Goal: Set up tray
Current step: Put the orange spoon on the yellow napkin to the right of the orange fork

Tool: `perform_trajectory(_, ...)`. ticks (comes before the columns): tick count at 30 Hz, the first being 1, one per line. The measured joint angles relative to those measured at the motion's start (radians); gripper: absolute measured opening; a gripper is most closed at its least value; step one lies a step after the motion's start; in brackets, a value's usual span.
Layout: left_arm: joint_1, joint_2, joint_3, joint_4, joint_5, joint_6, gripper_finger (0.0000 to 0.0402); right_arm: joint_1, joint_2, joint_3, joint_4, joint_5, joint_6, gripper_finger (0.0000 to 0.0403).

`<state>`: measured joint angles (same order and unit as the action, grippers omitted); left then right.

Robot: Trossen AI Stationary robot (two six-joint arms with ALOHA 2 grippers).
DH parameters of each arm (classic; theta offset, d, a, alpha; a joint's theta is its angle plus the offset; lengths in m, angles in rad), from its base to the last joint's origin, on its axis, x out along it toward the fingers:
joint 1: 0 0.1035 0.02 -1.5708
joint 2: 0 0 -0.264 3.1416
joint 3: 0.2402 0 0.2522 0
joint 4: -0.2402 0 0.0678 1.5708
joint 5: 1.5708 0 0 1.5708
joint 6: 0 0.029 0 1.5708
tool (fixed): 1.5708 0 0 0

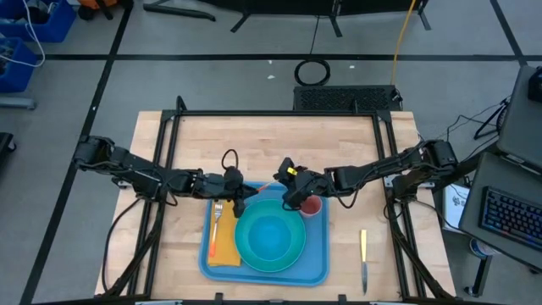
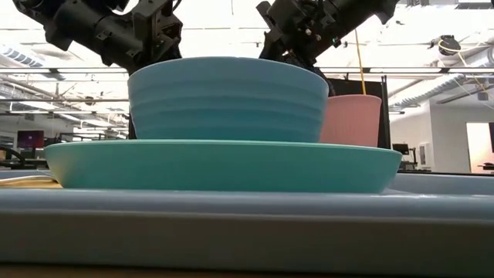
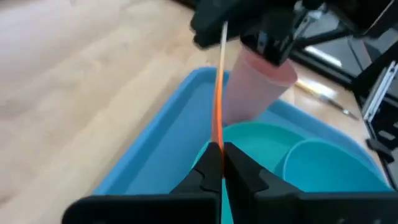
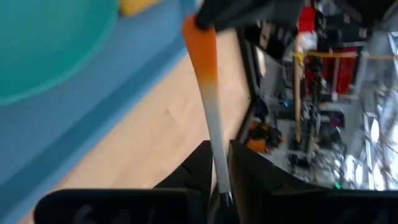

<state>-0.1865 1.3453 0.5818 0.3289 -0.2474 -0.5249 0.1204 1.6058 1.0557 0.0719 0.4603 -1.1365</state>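
Plastic ware on pale wood

The tray (image 1: pixel 315 254) looks smooth, matt blue plastic; the plate (image 2: pixel 224 166) and bowl (image 2: pixel 228 100) show a soft satin sheen; the surface (image 1: pixel 279 140) is light, grained wood.

Both arms are built from dark, near-black segments — chunky joints linked by slim tubes. Black cables are looped along the left arm (image 1: pixel 135 174) and the right arm (image 1: pixel 385 169). A small yellow marking is seen near the right wrist — its fingers (image 4: pixel 249 180) are wedge-shaped and black.

Tray (image 1: pixel 318 269) crowded; table (image 1: pixel 279 140) behind free.
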Motion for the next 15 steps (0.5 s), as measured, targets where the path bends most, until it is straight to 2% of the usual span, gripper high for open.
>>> perform_trajectory(9,-0.018,-0.001,0.001,-0.006,-0.040,0.000,0.0003,0.014,0.002,0.000,0.032,0.091,-0.002,0.0075)
perform_trajectory(15,-0.019,-0.001,0.002,-0.019,-0.079,-0.005,0.0003,0.014,0.002,0.000,0.035,0.232,0.004,0.0086)
